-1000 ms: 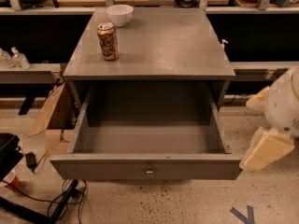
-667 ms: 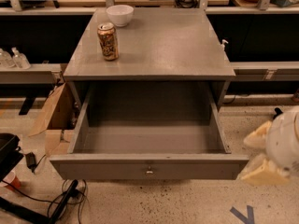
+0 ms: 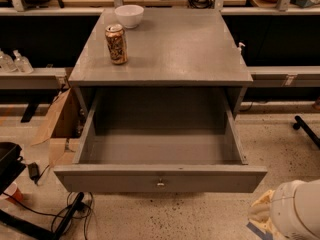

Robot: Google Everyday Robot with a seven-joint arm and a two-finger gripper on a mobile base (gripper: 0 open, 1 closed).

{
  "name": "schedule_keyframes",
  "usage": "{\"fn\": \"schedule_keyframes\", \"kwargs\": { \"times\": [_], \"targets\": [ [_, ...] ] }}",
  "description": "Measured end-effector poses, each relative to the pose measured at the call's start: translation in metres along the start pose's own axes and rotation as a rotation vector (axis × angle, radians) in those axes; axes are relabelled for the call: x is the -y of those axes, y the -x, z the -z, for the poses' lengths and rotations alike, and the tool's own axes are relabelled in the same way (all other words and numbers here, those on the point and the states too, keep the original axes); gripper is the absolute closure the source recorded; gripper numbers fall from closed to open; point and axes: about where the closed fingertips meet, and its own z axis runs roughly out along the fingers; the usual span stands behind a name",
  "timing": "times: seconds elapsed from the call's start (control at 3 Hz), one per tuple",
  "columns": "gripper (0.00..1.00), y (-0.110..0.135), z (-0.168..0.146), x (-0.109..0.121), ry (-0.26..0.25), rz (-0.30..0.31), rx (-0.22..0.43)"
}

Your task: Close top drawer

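Observation:
The top drawer [image 3: 160,178] of the grey cabinet [image 3: 165,59] is pulled fully out toward me. Its inside is bare, and a small round metal knob [image 3: 160,183] sits at the centre of its front panel. My gripper [image 3: 261,213] shows only as a tan and white mass at the bottom right corner. It is low, to the right of the drawer's front right corner and apart from it. No other drawers show.
A drink can [image 3: 116,44] and a white bowl [image 3: 129,15] stand on the cabinet top. A cardboard box [image 3: 56,126] leans at the cabinet's left. Cables [image 3: 65,218] and a black stand [image 3: 9,161] lie at the lower left. A black leg [image 3: 306,130] is on the floor at the right.
My arm has dropped down and toward the bottom right corner of the view. The drawer stays open in the same place.

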Motion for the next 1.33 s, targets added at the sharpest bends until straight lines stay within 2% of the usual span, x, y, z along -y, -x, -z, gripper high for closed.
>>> {"fn": "schedule_keyframes", "kwargs": {
  "times": [0.33,0.67,1.0,1.33],
  "targets": [
    [1.0,-0.021,-0.068,-0.002,0.093,-0.001,0.004],
    [1.0,-0.039,-0.131,0.008,0.159,-0.034,0.015],
    [1.0,-0.039,-0.131,0.008,0.159,-0.034,0.015],
    [1.0,-0.026,-0.143,0.017,0.161,0.007,0.036]
  ]
}}
